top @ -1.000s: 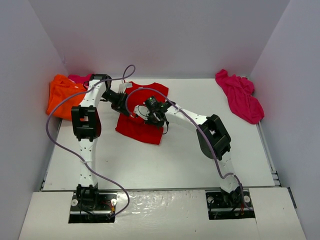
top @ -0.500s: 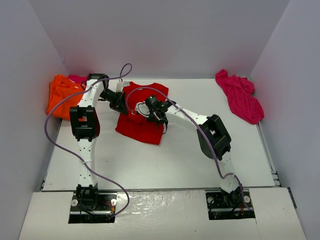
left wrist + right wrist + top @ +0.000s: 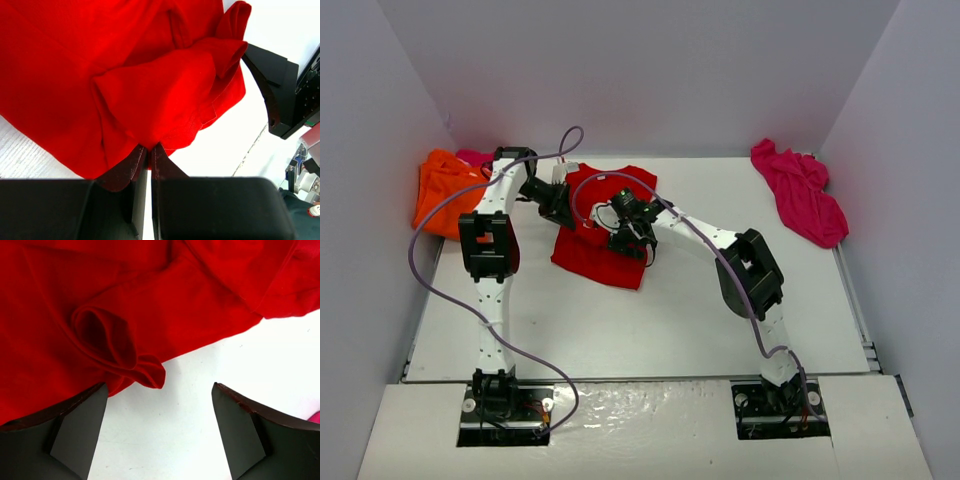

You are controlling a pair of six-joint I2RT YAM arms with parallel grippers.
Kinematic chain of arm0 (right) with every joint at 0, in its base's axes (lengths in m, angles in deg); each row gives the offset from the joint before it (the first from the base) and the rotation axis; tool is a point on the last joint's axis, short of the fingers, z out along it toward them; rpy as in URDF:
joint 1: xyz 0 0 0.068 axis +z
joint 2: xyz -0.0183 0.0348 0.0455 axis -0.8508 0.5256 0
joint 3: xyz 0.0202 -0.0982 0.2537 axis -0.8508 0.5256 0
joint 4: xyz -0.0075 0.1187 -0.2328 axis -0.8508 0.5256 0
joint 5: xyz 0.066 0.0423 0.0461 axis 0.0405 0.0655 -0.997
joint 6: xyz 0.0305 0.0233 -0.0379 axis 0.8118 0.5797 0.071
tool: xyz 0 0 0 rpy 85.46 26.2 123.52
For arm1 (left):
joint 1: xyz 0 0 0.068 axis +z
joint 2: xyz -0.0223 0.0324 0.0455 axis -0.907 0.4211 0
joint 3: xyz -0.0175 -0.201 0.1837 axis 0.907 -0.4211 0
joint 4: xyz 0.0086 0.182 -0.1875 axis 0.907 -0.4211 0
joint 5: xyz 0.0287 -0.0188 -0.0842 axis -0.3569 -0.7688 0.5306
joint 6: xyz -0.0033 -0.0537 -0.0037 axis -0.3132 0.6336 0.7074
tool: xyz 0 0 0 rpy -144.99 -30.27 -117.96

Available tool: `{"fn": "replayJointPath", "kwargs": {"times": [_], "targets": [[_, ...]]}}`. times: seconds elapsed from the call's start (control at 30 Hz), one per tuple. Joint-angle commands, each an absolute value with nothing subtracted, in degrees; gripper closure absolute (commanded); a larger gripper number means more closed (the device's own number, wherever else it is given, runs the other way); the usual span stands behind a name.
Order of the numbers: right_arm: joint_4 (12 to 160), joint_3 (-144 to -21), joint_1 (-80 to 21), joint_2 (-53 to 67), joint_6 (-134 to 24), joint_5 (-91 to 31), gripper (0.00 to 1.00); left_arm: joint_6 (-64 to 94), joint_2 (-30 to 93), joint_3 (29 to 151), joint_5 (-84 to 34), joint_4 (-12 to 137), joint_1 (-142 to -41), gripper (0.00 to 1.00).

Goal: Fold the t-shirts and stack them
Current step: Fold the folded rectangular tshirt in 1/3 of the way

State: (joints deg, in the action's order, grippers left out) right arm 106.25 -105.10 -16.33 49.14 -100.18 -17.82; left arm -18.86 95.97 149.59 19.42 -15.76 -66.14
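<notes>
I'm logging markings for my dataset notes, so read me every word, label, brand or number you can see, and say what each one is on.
There is no readable text in any view.
The red t-shirt, orange t-shirt and magenta t-shirt are plain, with no print showing, just a small pale tag at the red one's neck.
The table shows no markings either.

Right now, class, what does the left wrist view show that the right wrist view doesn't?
Only the left wrist view: the left gripper shut on a bunched fold of the red t-shirt. Only the right wrist view: the right gripper open, jaws apart beside a rolled hem. Both: the red t-shirt on the white table.
</notes>
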Motion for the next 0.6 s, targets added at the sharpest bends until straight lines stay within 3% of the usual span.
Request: {"fn": "replayJointPath", "kwargs": {"times": [0.0,0.03,0.23,0.3,0.4,0.47,0.57], "targets": [[106.9,-106.6,-16.7,43.9,-101.0,-20.3,0.23,-18.9,92.4,152.2,21.4,-18.6,-65.6,1.0],[107.0,-106.6,-16.8,44.2,-101.3,-20.6,0.23,-18.9,92.4,152.2,21.4,-18.5,-65.6,1.0],[107.7,-108.9,-16.9,47.6,-102.0,-22.1,0.53,-18.9,92.5,152.1,21.3,-18.4,-65.6,1.0],[108.4,-110.2,-17.0,49.1,-102.5,-24.6,0.76,-18.7,92.6,152.3,21.2,-18.4,-65.6,1.0],[109.3,-111.1,-17.2,50.4,-102.9,-26.8,0.93,-18.8,92.7,152.3,21.1,-18.5,-65.6,1.0],[109.7,-111.5,-17.2,50.9,-103.0,-27.3,0.99,-18.9,92.6,152.1,20.9,-18.6,-65.6,1.0],[110.1,-111.7,-17.3,50.6,-103.1,-27.4,1.0,-18.9,92.0,151.6,20.8,-18.2,-65.6,1.0]]}}
